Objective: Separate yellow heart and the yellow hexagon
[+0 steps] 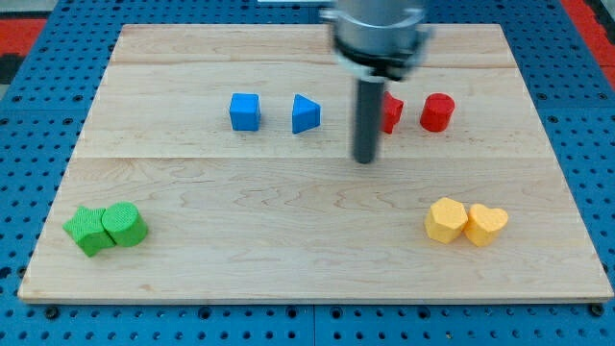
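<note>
My tip [365, 160] stands on the counter [288, 250]; there is no pincer on this rod, so it holds nothing. Just beside it, toward the view's right, a red block [391, 113] is partly hidden by the rod, and a red cylinder [437, 111] is further right. To the view's left are a blue triangle block [306, 114] and a blue cube [245, 111]. Down and right, well apart from my tip, the yellow hexagon [446, 220] touches the yellow heart [486, 224]; the pair lies left to right. I cannot tell where the heart points. Far down-left are a green block [89, 232] and a green cylinder [125, 224], touching. Around the wooden counter is a blue perforated board [586, 115].

Red block [391, 112] half behind rod [365, 120]
</note>
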Controlling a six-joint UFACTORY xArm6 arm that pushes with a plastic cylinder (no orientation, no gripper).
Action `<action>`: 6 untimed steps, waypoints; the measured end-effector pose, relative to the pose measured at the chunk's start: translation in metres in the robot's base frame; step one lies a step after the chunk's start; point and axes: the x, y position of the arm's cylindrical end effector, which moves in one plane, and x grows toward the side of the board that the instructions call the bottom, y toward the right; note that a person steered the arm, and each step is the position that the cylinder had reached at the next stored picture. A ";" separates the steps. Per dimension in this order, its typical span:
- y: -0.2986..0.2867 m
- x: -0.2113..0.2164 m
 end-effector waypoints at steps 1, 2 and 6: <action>0.094 0.018; 0.154 0.052; -0.074 0.098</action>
